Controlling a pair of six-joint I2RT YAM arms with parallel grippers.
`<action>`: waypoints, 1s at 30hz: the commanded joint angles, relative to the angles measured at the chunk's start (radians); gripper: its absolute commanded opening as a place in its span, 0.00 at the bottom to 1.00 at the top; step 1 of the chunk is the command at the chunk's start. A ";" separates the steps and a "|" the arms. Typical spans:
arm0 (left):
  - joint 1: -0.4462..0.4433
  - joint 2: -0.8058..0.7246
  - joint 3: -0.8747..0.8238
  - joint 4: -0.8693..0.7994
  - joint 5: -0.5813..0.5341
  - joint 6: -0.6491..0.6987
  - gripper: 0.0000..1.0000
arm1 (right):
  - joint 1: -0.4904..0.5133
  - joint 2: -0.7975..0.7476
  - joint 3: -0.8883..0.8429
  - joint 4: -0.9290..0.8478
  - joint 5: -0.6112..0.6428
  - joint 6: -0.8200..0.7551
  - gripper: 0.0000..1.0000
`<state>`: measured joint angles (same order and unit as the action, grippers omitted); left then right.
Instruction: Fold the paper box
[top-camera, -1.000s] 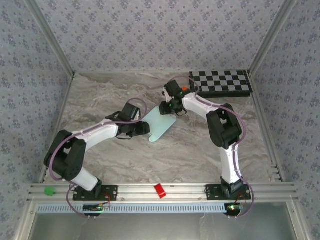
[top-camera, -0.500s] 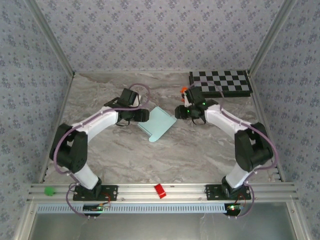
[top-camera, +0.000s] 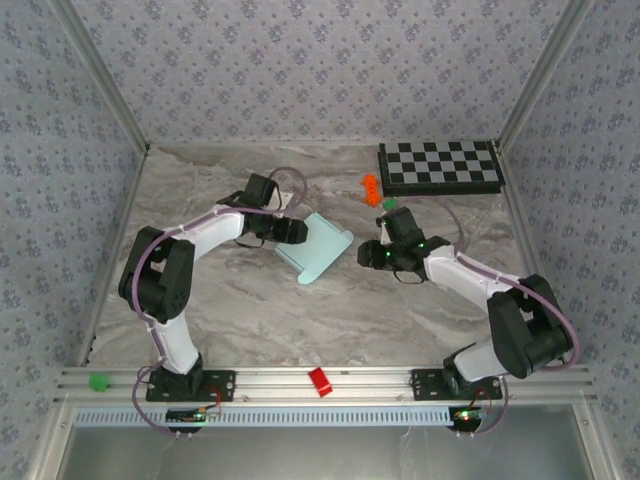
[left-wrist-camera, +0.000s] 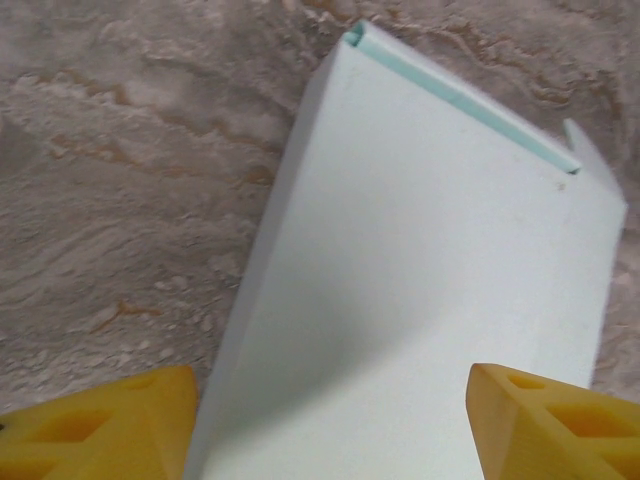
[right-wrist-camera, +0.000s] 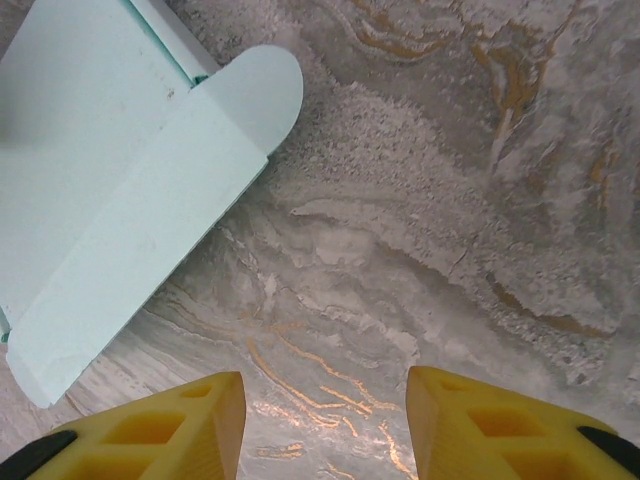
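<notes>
Pale aqua card, a partly folded paper box (top-camera: 315, 247), lies near the middle of the marble-patterned table (top-camera: 250, 320), well short of the far edge. It sits between the two arms. In the left wrist view one long side wall stands up and a narrow folded lip runs along the box's far end. In the right wrist view a rounded tab sticks out flat on the table.

The left gripper (top-camera: 290, 232) hovers at the box's left edge with its yellow fingers (left-wrist-camera: 100, 425) spread wide, the card between and beneath them but not pinched. The right gripper (top-camera: 372, 255) is just beside the box's right edge, fingers (right-wrist-camera: 510, 425) spread over bare table and holding nothing.

The card looks thin and very light. It would likely bend or crease under a hard squeeze and slide on the smooth top. A sensible hold seems to be the raised wall or the tab's free edge, while the other gripper presses the flat panel down.
</notes>
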<state>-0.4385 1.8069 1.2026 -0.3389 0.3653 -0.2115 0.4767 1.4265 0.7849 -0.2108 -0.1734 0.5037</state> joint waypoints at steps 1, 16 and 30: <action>-0.006 -0.013 -0.033 0.038 0.074 -0.043 0.70 | 0.008 -0.007 -0.022 0.063 -0.030 0.032 0.48; -0.060 -0.143 -0.174 0.132 0.109 -0.208 0.67 | 0.022 0.067 0.001 0.140 -0.084 0.054 0.49; -0.064 -0.190 -0.215 0.166 -0.061 -0.281 0.62 | -0.007 0.188 -0.020 0.387 -0.242 0.188 0.53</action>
<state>-0.5095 1.6444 0.9924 -0.2039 0.3420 -0.4755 0.4820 1.5867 0.7689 0.0803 -0.3477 0.6331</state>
